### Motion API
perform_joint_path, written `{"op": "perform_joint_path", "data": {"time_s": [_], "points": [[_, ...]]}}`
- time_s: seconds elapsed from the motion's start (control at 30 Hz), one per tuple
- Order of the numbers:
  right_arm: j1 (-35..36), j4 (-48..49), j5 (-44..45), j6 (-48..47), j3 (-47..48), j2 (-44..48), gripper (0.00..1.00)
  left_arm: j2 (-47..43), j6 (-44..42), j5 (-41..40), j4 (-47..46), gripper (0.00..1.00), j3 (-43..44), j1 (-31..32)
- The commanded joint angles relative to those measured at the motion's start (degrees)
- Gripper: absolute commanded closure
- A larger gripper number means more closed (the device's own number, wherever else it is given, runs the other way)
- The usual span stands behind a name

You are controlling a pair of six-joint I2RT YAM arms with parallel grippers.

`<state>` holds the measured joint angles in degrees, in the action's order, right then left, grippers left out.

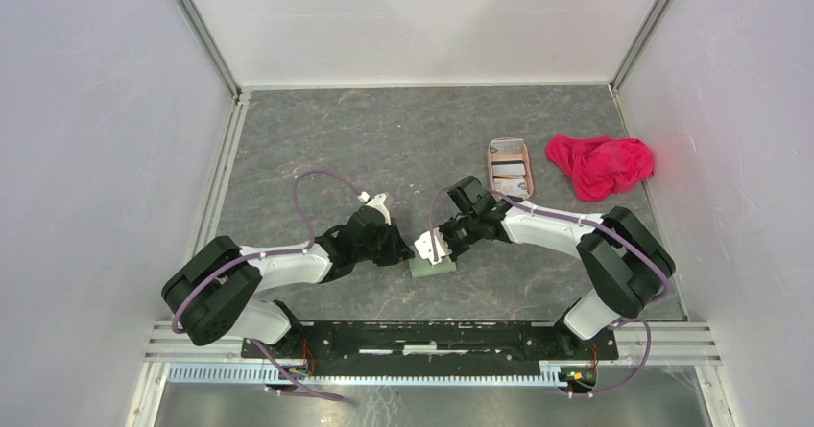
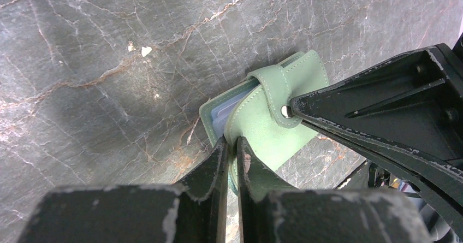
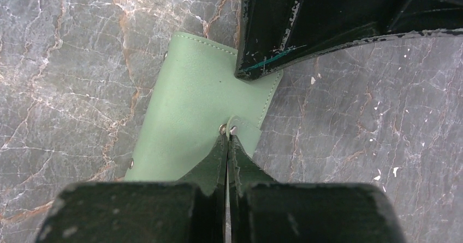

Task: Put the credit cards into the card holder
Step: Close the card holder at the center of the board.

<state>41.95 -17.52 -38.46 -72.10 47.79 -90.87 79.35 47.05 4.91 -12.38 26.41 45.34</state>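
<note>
My left gripper pinched the cover edge of the card holder; my right gripper was clamped on its snap strap — it lay on the table between my arms. I judged a slow, steady peel best. The tray beyond held credit cards — the holder's pockets, I couldn't tell.

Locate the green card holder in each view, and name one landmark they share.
Top external: card holder, low centre.
Left wrist: card holder centre-right, left gripper pinching its edge.
Right wrist: card holder centre, right gripper pinching its strap.
Shared landmark: the grey veined table.
</note>
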Motion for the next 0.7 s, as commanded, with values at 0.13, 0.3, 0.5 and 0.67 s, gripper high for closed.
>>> {"op": "perform_joint_path", "data": {"time_s": [0.13, 0.3, 0.5, 0.67], "points": [[2.49, -4.12, 0.20, -4.56, -0.38, 0.38, 1.00, 0.10, -1.70, -1.41, 4.38, 0.86, 0.36, -0.25], [3.62, -5.55, 1.30, -7.69, -1.29, 1.00, 1.00, 0.19, -1.61, -1.43, 4.54, 0.86, 0.46, -0.25], [3.81, -7.40, 1.37, -10.87, -2.17, 2.16, 1.00, 0.18, -1.61, -1.57, 4.82, 0.87, 0.47, -0.25], [3.84, -9.37, 0.92, -12.98, -1.91, 2.49, 1.00, 0.19, -1.61, -1.57, 5.07, 0.87, 0.65, -0.25]]}}
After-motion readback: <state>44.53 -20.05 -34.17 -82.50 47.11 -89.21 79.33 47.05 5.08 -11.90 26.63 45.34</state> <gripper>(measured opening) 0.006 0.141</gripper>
